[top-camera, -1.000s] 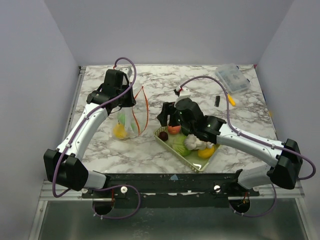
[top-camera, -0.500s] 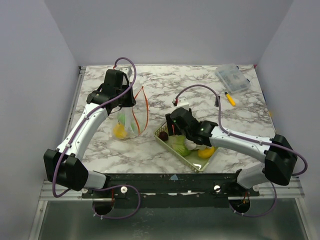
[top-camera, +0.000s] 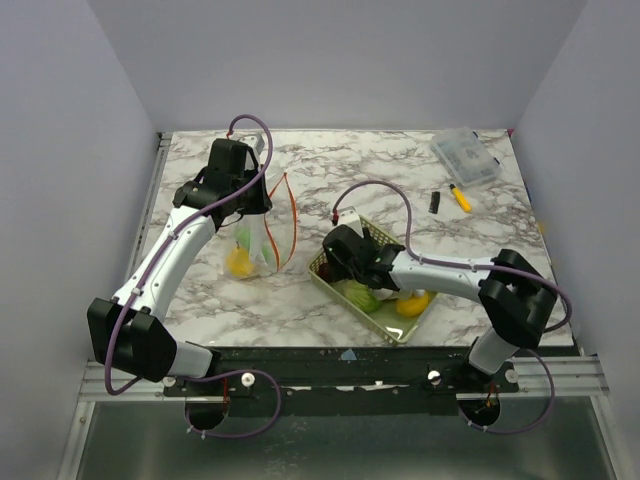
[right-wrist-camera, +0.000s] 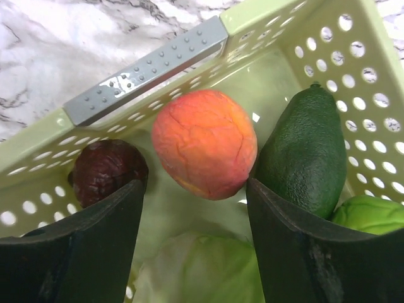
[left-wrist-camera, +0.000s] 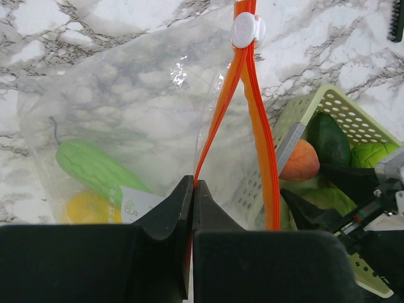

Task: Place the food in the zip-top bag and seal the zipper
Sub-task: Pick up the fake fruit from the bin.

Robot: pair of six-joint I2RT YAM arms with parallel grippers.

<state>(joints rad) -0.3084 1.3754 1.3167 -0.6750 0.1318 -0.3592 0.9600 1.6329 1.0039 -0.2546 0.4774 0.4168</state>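
Two right fingers [top-camera: 340,262] stand wide inside the pale green basket [right-wrist-camera: 38,136]. The orange-red fruit [right-wrist-camera: 205,151] lies between their tips, with a dark purple fruit [right-wrist-camera: 107,173] at nine o'clock and a dark green avocado [right-wrist-camera: 306,151] at three. A second ago they hung higher over the basket. Farther off, toward ten o'clock on the tabletop [top-camera: 400,160], the left fingers [left-wrist-camera: 192,208] pinch the zipper [left-wrist-camera: 254,120] of the zip-top bag [left-wrist-camera: 113,95], which holds a green gourd [left-wrist-camera: 95,167] and a yellow fruit [left-wrist-camera: 88,205].
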